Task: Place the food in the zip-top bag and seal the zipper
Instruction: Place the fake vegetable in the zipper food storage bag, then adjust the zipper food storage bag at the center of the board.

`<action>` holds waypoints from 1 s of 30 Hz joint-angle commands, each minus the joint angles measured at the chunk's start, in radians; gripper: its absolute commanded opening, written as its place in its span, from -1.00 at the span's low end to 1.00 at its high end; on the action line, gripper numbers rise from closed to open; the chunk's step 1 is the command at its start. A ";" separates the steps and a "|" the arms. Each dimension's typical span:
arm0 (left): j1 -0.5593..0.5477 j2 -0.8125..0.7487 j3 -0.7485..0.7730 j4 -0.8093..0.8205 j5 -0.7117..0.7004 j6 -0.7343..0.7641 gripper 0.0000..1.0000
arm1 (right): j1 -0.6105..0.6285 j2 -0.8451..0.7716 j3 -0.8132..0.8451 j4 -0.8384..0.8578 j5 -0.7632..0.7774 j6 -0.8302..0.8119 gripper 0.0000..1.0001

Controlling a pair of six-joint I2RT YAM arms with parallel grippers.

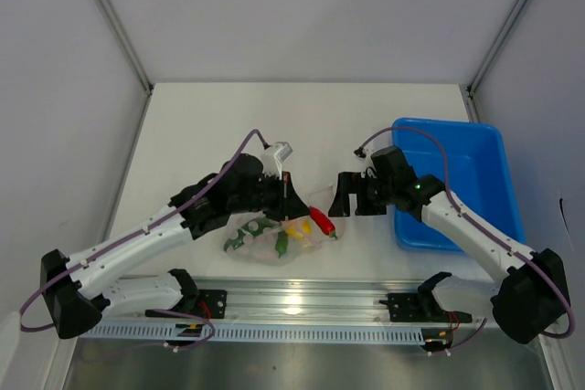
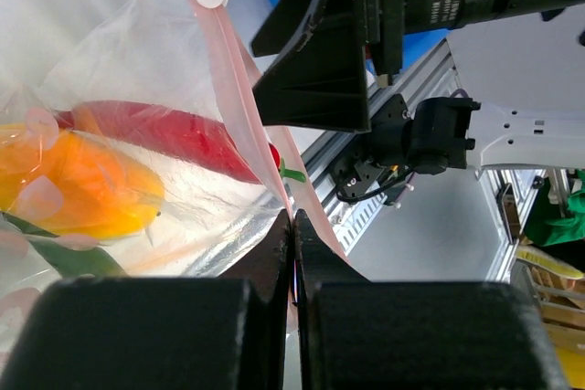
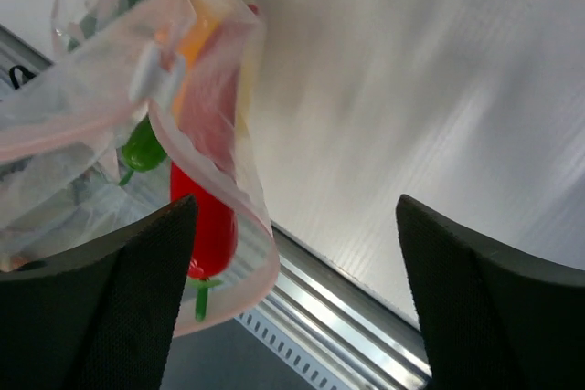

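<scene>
White tabletop [image 1: 228, 125] carries everything. Blue plastic bin [image 1: 475, 162] at far right, right arm reaching across its near-left corner. Clear crinkly zip-top bag [image 1: 265, 246] lies centre-front on the tabletop, its mouth end lifted. Right claw [image 3: 294, 207] is spread wide and grips nothing, just right of the bag mouth, between bag and bin. Left claw [image 2: 293, 235] is pressed together, pinching the thin pink-red zipper strip [image 2: 239, 98]. Inside the bag: red chili pepper [image 2: 174, 130] by the mouth, yellow-orange rounded piece [image 2: 82, 184] beside it, dark green pieces [image 1: 242, 233] at the left end.
</scene>
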 commanded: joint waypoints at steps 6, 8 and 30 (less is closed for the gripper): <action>0.006 -0.118 -0.074 0.035 0.007 -0.061 -0.99 | 0.015 0.102 -0.004 0.230 -0.089 -0.059 0.57; 0.006 -0.130 -0.083 0.016 0.005 -0.063 -0.99 | 0.015 0.127 0.002 0.245 -0.101 -0.062 0.47; 0.005 -0.191 -0.057 -0.097 -0.018 -0.010 -0.99 | 0.027 -0.063 0.010 0.164 -0.079 0.157 -1.00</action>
